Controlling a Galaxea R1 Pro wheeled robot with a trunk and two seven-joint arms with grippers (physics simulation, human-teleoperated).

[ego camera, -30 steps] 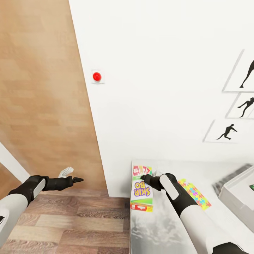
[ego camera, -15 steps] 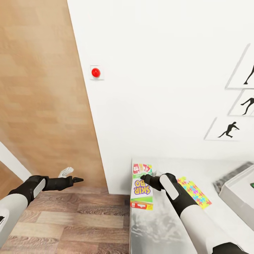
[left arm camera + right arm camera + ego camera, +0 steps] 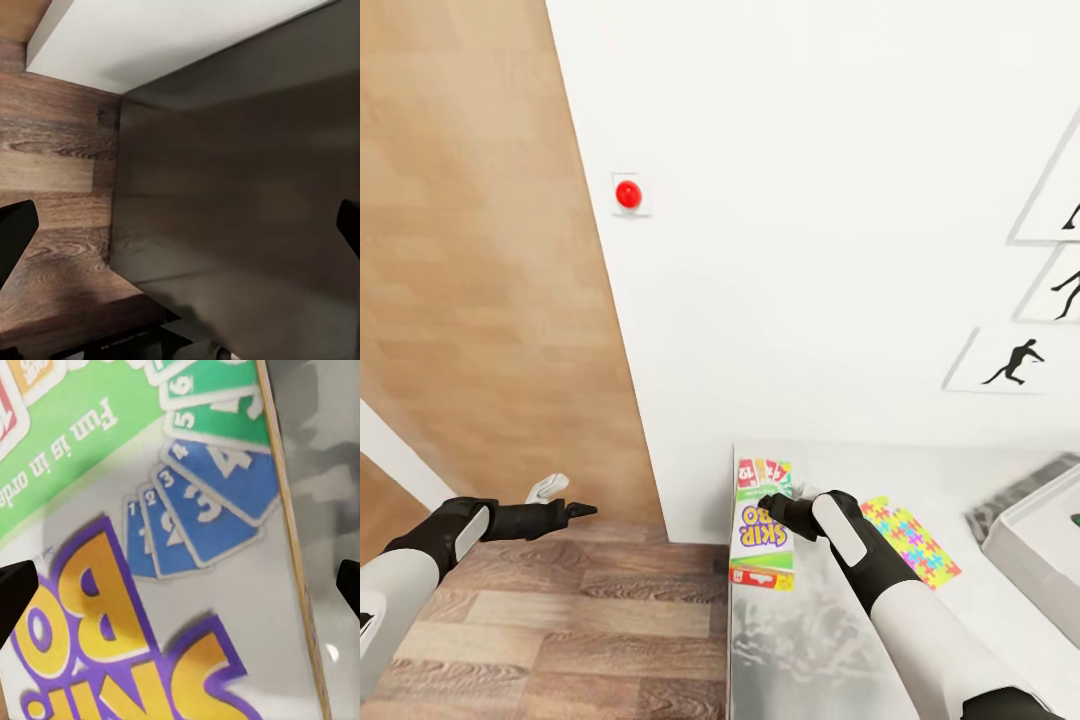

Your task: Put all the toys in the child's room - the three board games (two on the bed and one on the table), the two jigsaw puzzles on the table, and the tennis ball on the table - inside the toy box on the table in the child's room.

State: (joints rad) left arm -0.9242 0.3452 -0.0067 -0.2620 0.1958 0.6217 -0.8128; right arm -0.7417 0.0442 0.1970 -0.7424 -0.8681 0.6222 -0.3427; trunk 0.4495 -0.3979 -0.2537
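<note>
- Yellow-green with purple lettering, the Skip-Bo board game (image 3: 762,525) lies flat on the table (image 3: 830,650), at the table's left end, close to its edge and near the white wall (image 3: 810,250).
- My right gripper (image 3: 772,508) hangs directly over this box; in the right wrist view the printed lid (image 3: 150,547) lies right below, with one dark fingertip (image 3: 15,589) at each side of the picture. The jaws stand wide apart and hold nothing.
- Long axis of the box: it runs from the table's front edge toward the wall, roughly in line with my right forearm. The fanned cards are at the wall end and the red strip at the near end; the lettering reads upside down from my head.
- Of the two arms, the right is plainly the nearer. My left gripper (image 3: 575,510) hangs off the table's left end, over the wood-plank floor (image 3: 560,620), well apart from the box.
- Left gripper state: its wrist view shows a dark tip (image 3: 16,232) at each edge with the table's dark side panel (image 3: 240,210) between them, so I judge it open and empty.
- A jigsaw puzzle (image 3: 910,540) lies flat on the table just to the right of my right wrist, angled across the top; the toy box (image 3: 1035,545) sits farther right still.
- Judgement: the coming move turns on lowering straight down and closing across the box's short width, then carrying it rightward to the toy box.
</note>
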